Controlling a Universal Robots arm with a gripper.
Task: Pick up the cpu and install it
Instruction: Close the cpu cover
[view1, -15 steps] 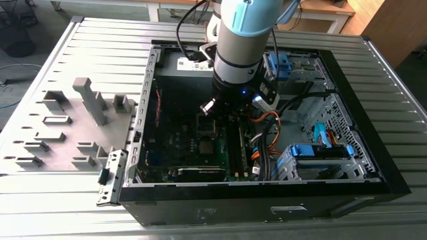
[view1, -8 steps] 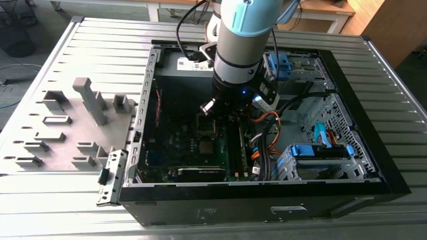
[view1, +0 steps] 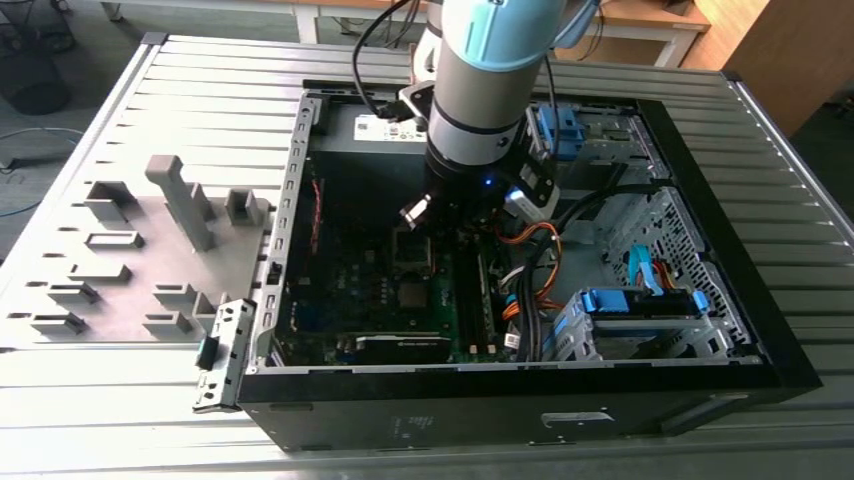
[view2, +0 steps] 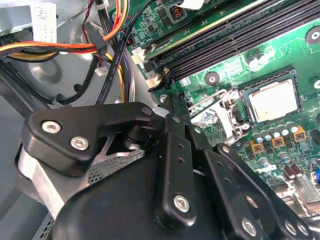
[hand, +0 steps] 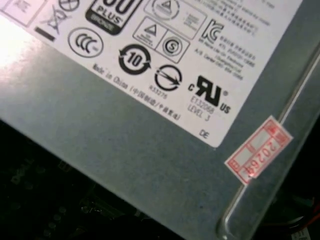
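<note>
cpu (view2: 274, 100) lies flat and square in its socket on the green motherboard (view2: 225, 65), its dull tan-grey face turned up, as the second wrist view shows. My gripper (view2: 173, 103) hangs near it and apart from it, beside the socket's metal frame (view2: 216, 114), which stands tilted up at the socket's edge; I cannot tell whether my tip touches that frame. The black links of my gripper draw together to one narrow tip, clenched, with nothing caught between them. Past the socket run the long black memory slots (view2: 240, 35), and a bundle of orange and yellow cables (view2: 50, 47) crosses the grey metal next to the board. In the first wrist view I look at the grey power-supply box (hand: 125, 150), with its white label (hand: 165, 50) and a small red-and-white sticker (hand: 257, 150) near one edge. In the exterior view my arm (view1: 487, 60) reaches down into the open computer case (view1: 296, 200), with my gripper (view1: 447, 225) low over the board. The case lies on its side on a slatted metal counter (view1: 134, 420). On the exterior view's left, grey plastic fixtures (view1: 174, 200) stand beside the case; a blue drive caddy (view1: 641, 305) sits inside it on the exterior view's right.
</note>
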